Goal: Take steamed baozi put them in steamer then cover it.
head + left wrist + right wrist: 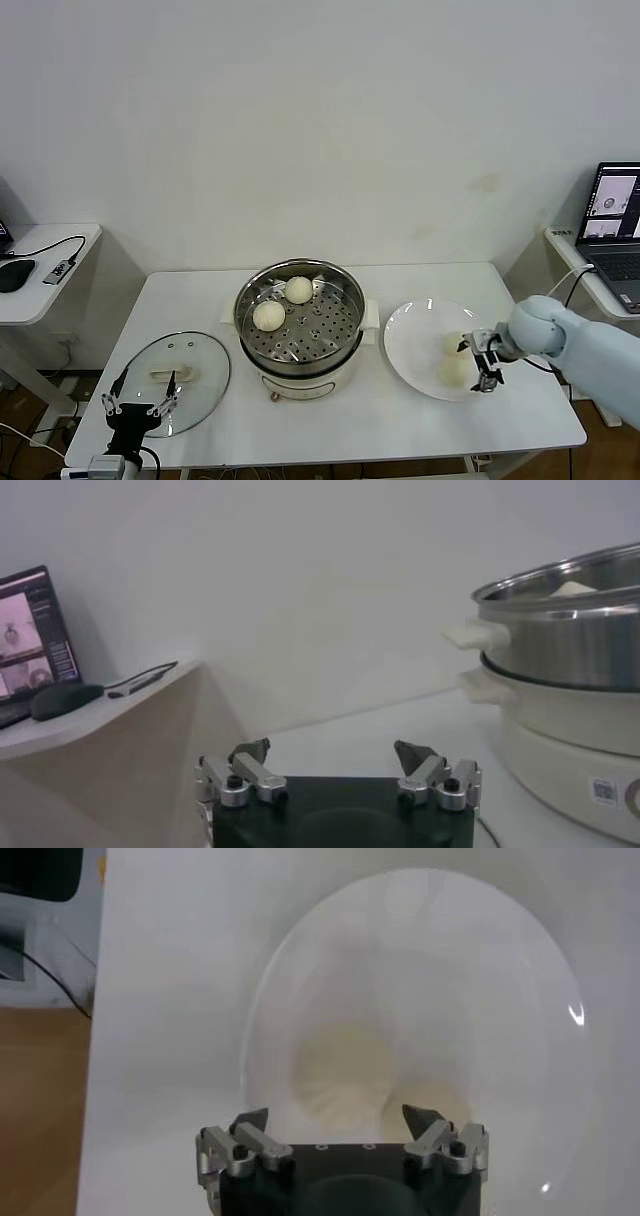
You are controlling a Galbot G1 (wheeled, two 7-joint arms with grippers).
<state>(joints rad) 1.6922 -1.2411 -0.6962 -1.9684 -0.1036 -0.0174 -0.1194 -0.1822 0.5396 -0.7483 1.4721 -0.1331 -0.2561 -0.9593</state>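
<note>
The steel steamer (300, 335) stands mid-table on its white base with two cream baozi inside, one at the back (298, 290) and one at the left (269, 316). Two more baozi (455, 370) (453, 343) lie on the white plate (415, 330) to its right. My right gripper (478, 365) is open and empty at the plate's right side, beside the near baozi. In the right wrist view the open gripper (337, 1120) hovers just above a baozi (340, 1073). My left gripper (140, 402) is open and empty at the front left. The steamer's side (570, 630) shows in its wrist view.
The glass lid (182, 372) with a cream handle lies flat at the table's left, just beyond the left gripper. A side desk with a mouse (14, 273) stands at the far left. A laptop (612, 215) sits on a desk at the far right.
</note>
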